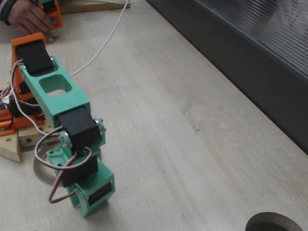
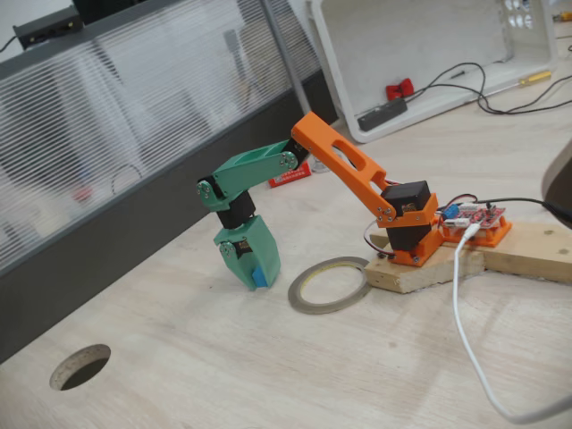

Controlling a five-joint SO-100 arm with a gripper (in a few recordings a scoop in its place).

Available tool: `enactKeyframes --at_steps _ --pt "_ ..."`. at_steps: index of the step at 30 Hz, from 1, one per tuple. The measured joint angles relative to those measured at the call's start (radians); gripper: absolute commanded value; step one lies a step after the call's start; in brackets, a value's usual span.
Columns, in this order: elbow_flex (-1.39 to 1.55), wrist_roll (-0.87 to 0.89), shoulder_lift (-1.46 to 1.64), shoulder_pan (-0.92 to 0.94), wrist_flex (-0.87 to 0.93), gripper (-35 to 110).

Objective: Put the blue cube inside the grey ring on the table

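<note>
A: Count first. One arm, one gripper (image 2: 253,275), one blue cube (image 2: 259,278), one grey ring (image 2: 329,285). Agree?

B: Agree. In a fixed view the cube is a blue patch down at the green gripper's tip, at about 5 o'clock of the jaw body. The jaws look closed around it, gripping the cube. Can't tell if the cube touches the table (image 2: 268,375) or sits just above it.

A: Ring?

B: Flat on the table, at 3 o'clock from the gripper, just beside it, not touching. Hole is empty; the cube is outside the ring. At the ring's 3 o'clock sits the wooden base block (image 2: 420,268) carrying the orange arm base.

A: Other fixed view?

B: The gripper (image 1: 91,195) is seen from behind and above, so the arm covers the cube and the jaw gap. An arc of the ring (image 1: 38,172) peeks out at 9 o'clock of the gripper.

A: Extras?

B: One round hole in the table (image 2: 80,366) at 8 o'clock of the gripper, well apart. One white cable (image 2: 474,349) trailing toward 5 o'clock. One dark ribbed panel (image 2: 134,134) along the table's far edge.
</note>
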Motion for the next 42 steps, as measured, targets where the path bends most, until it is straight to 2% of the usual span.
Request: enactKeyframes --at_steps 31,42 --pt "-0.003 0.005 0.224 0.006 0.015 2" --pt "0.275 0.005 0.397 0.006 0.008 2"
